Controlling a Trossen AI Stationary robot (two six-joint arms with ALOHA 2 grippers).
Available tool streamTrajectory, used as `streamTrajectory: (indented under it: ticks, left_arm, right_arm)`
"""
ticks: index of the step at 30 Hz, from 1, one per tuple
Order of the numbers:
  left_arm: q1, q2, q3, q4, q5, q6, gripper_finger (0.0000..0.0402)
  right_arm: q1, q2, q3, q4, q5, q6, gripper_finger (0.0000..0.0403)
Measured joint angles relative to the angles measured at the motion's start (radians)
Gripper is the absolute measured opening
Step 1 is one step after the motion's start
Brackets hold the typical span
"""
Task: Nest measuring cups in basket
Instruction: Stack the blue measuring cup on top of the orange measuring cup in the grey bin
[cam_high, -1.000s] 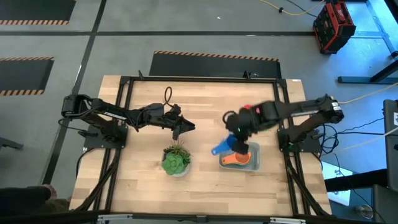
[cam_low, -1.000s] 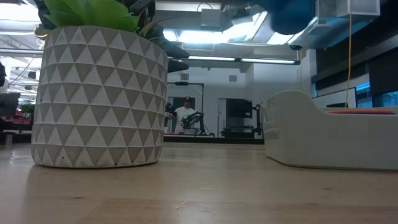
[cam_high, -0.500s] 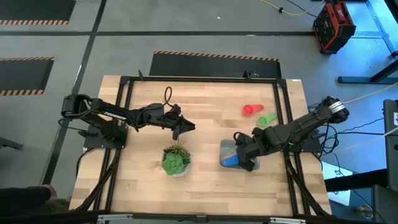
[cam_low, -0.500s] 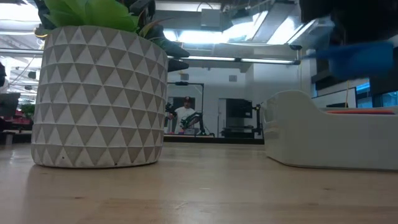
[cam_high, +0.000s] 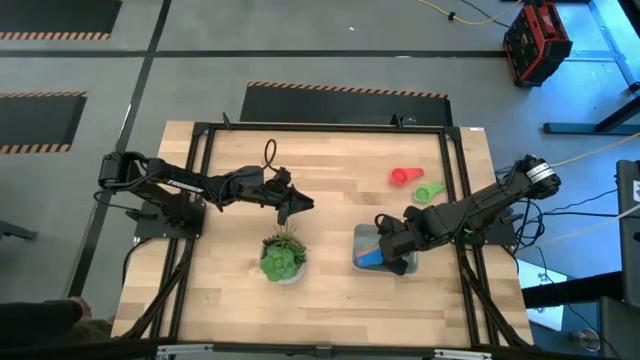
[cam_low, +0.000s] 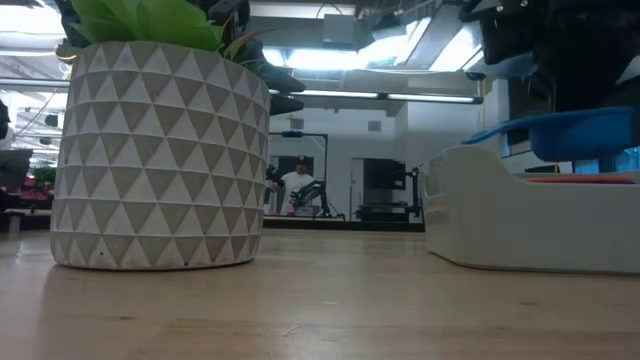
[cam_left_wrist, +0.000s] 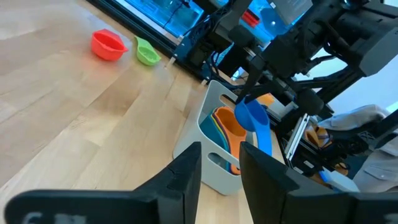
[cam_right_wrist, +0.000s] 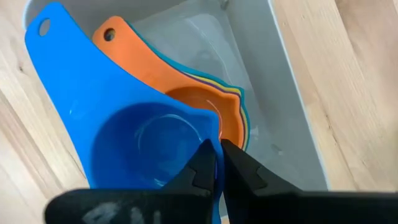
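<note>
Lowered: right tool (cam_right_wrist: 217, 163) pinching blue cup (cam_right_wrist: 134, 140) over basket (cam_right_wrist: 292, 99); two cups outside.

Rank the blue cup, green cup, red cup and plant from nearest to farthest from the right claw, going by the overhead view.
1. Blue cup, held in the right claw over the basket.
2. Green cup, behind it.
3. Red cup, slightly beyond the green.
4. Plant, across the table, left.

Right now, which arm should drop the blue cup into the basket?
The right. Its gripper is shut on the blue cup right over the basket; the left gripper waits by the plant.
</note>
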Motion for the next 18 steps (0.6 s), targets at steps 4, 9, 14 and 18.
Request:
streamTrajectory:
  ticks: [4,9,14,18]
  left_arm:
    - [0.000,0.000,0.000,0.000,0.000,0.000,0.0101]
    - [0.000,0.000,0.000,0.000,0.000,0.000,0.0101]
    - [0.000,0.000,0.000,-0.001,0.000,0.000,0.0102]
    - [0.000,0.000,0.000,-0.001,0.000,0.000,0.0101]
  right_arm:
    - [0.000,0.007,-0.002,0.000,0.013,-0.005,0.0020]
    - [0.000,0.007,-0.040,0.019,0.018,-0.009,0.0020]
    - [0.000,0.007,-0.063,0.031,0.016,-0.009,0.0020]
    - [-0.008,0.007,-0.063,0.035,0.015,-0.024,0.0027]
